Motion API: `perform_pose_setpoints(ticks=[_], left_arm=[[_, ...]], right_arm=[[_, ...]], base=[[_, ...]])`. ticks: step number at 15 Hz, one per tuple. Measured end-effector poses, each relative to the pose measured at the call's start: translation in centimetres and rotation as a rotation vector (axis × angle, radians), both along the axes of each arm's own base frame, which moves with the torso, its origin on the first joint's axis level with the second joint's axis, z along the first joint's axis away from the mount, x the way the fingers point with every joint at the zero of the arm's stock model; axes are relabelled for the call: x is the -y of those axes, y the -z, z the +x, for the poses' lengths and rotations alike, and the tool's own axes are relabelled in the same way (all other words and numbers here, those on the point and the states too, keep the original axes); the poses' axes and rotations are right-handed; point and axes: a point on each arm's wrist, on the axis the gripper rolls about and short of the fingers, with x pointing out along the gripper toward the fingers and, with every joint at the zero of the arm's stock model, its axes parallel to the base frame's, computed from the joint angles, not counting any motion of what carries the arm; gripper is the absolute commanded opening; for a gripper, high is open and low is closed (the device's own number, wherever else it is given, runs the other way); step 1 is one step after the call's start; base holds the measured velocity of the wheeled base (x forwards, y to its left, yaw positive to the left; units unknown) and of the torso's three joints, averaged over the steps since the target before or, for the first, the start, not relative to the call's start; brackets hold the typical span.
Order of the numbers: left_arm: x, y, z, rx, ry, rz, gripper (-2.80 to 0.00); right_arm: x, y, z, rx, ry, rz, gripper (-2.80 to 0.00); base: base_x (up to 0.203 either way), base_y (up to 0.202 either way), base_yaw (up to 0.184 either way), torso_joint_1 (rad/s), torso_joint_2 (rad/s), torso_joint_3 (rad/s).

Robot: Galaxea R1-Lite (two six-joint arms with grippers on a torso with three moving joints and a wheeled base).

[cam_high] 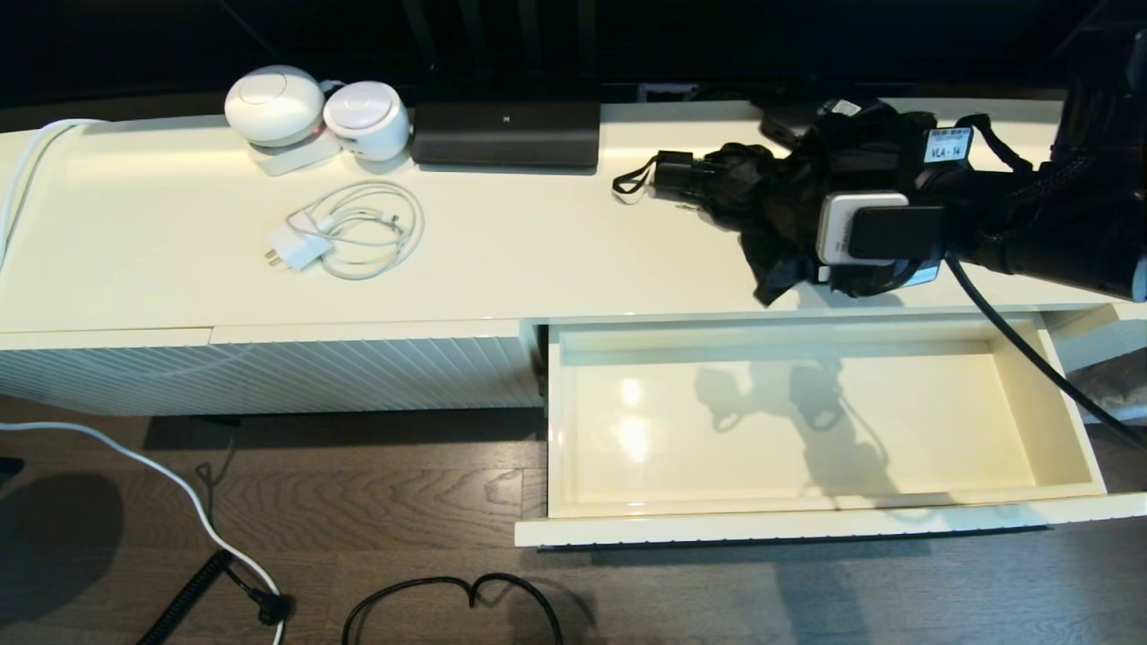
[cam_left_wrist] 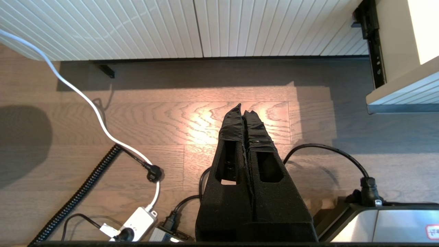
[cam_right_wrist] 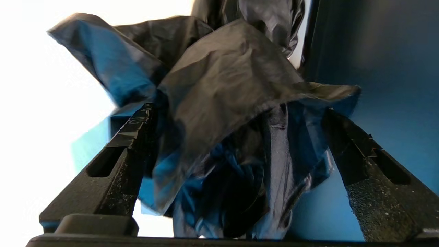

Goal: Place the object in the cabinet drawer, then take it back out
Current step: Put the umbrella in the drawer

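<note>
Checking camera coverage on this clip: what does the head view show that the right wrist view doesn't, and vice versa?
Head view only: the open, empty cabinet drawer, the white charger cable, two white round devices, and the umbrella's handle with strap loop on the cabinet top. Right wrist view only: the right pincer, open, its fingers flanking rumpled fabric. Both: the black umbrella.

The black folding umbrella [cam_high: 762, 193], fabric rumpled, lies on the desk at upper right, handle pointing left. Below it, the cream drawer [cam_high: 824, 524] stands pulled open.

dark wood floor [cam_high: 403, 502], glossy cream cabinet top [cam_high: 538, 242], ribbed panel [cam_high: 269, 376]
</note>
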Motion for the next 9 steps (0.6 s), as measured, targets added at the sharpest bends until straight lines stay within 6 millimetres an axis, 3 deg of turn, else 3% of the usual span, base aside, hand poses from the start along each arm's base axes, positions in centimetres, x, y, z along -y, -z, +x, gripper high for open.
perform_pose_setpoints(ticks=[9], left_arm=[[0.0, 0.0, 0.0, 0.0, 0.0, 0.0, -2.8]], right_arm=[[0.4, 1.1, 2.9, -0.028, 0.035, -0.012, 0.0]], base=[[0.0, 0.0, 0.0, 0.0, 0.0, 0.0]])
